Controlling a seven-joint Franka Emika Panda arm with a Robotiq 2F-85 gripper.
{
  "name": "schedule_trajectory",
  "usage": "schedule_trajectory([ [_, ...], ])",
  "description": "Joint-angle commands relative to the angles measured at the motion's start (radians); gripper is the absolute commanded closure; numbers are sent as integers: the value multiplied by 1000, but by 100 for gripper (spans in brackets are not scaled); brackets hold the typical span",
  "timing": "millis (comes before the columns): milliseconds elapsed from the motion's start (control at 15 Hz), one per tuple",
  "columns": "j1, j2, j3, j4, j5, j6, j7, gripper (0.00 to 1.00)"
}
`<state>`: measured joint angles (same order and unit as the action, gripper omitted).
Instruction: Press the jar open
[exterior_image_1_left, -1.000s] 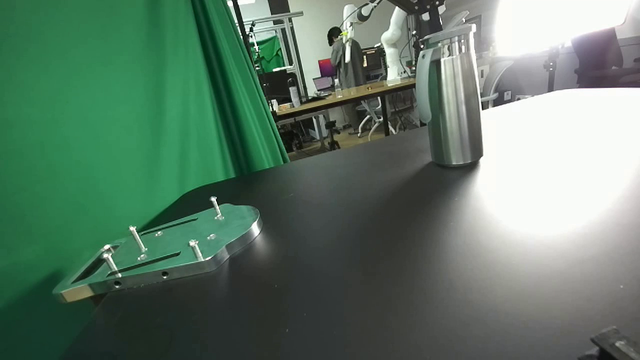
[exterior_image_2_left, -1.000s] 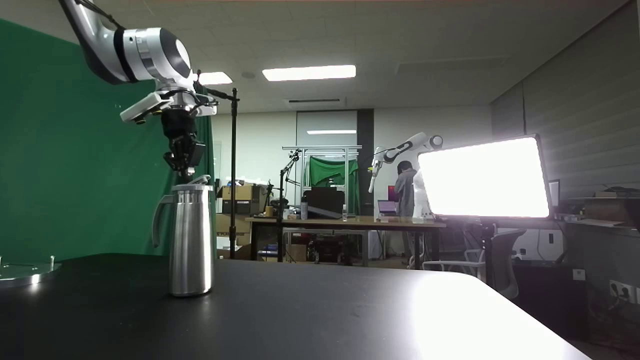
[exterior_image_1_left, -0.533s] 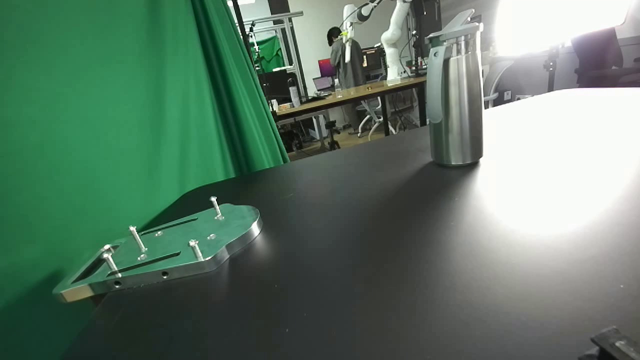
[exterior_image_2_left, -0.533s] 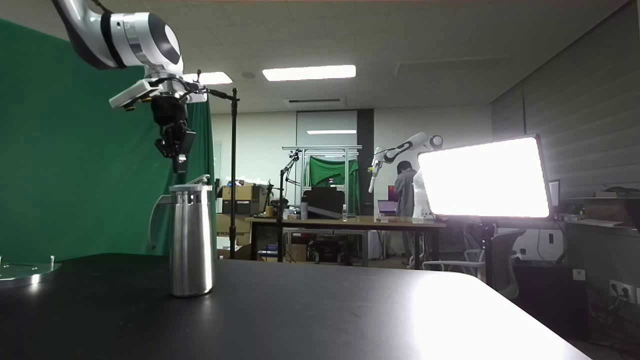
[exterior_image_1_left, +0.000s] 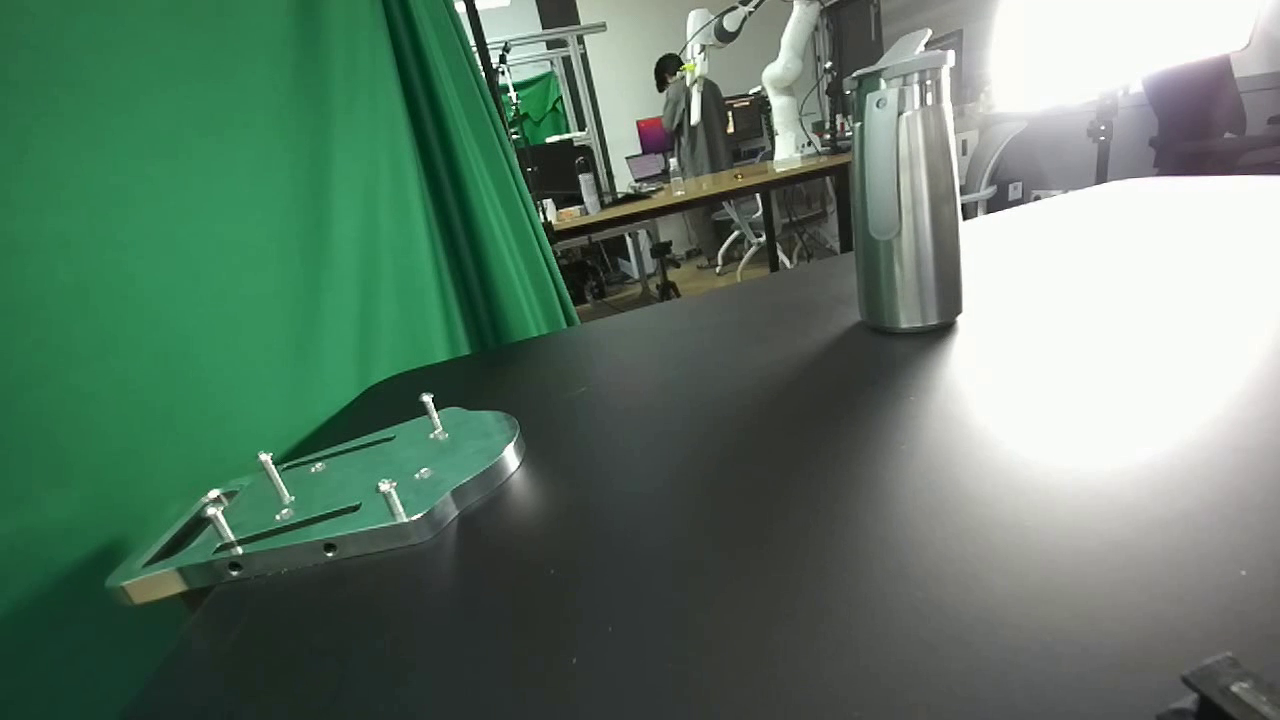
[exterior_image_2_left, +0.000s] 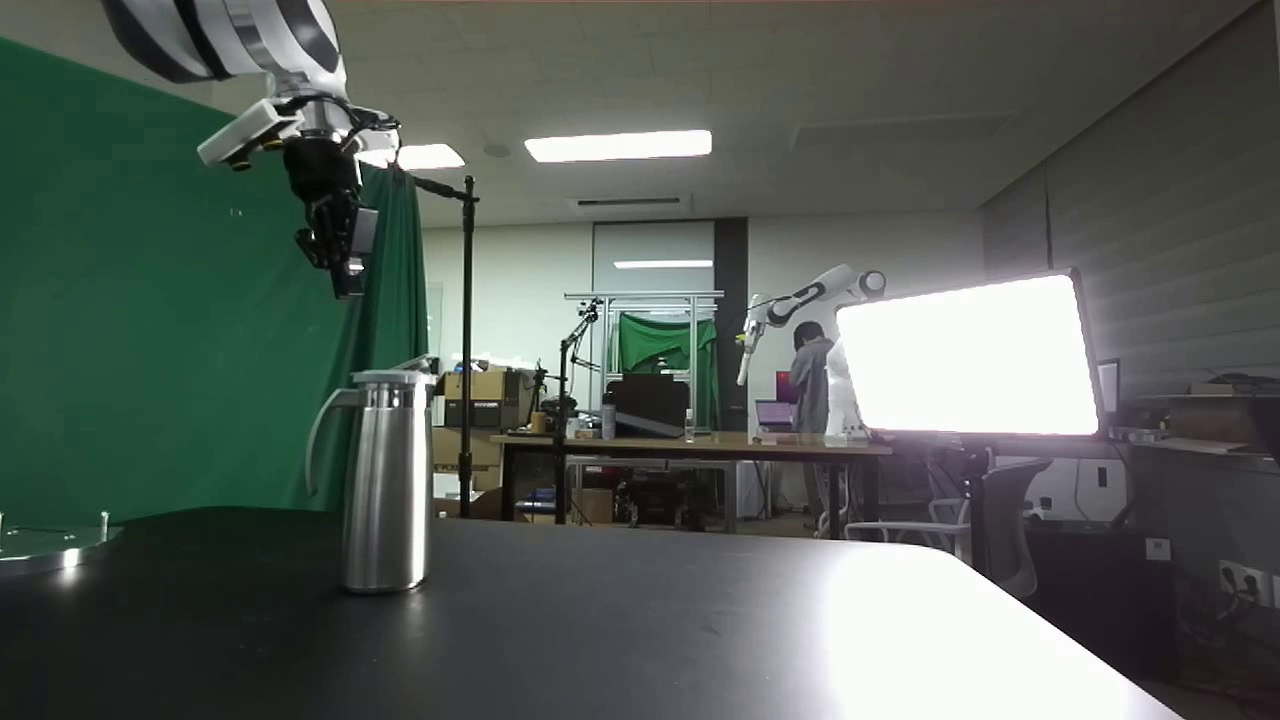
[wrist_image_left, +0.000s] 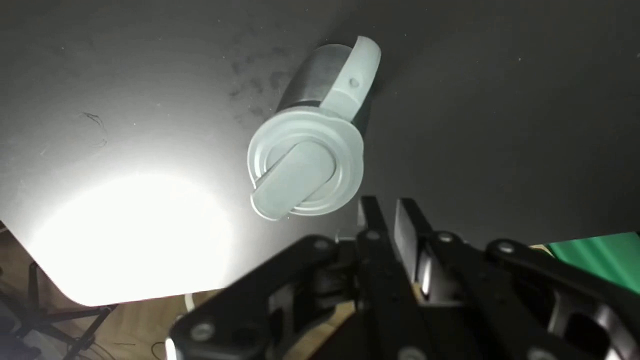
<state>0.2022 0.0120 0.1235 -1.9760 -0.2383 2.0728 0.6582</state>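
The jar (exterior_image_1_left: 918, 215) is a tall brushed metal cylinder with a pale grey-green lid and side handle. It stands on the black table in both exterior views (exterior_image_2_left: 385, 490). The lid's flat tab (exterior_image_1_left: 905, 45) is tilted up; in the wrist view the tab (wrist_image_left: 292, 180) extends over the lid's rim. My gripper (exterior_image_2_left: 348, 292) hangs above the jar, apart from it, and is out of sight in an exterior view. In the wrist view, my gripper's fingers (wrist_image_left: 388, 207) show a narrow gap with nothing between them, to the lower right of the lid.
A flat greenish plate (exterior_image_1_left: 370, 470) with upright pegs lies at the table's edge by the green curtain (exterior_image_1_left: 250, 200). A dark part (exterior_image_1_left: 1235, 690) shows at a lower corner. A bright light panel (exterior_image_2_left: 970, 355) stands beyond the table (exterior_image_2_left: 600, 620).
My gripper has risen from the jar's top to well above it. The jar rocked slightly, and its handle has turned a little. The lid's tab shows tilted up throughout.
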Motion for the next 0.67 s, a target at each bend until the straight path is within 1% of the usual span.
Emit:
schedule_trajectory([
  [0,-11,-35,19,-5,-12,-57,48,53],
  [67,-13,-39,21,-6,-10,-68,50,47],
  [133,-15,-42,22,-5,-3,-87,45,39],
  [200,-16,-22,23,1,1,-51,8,58],
  [333,-18,-24,25,1,1,-65,9,44],
  [400,-18,-24,25,1,1,-67,9,39],
  [600,-19,-24,25,0,1,-68,9,39],
])
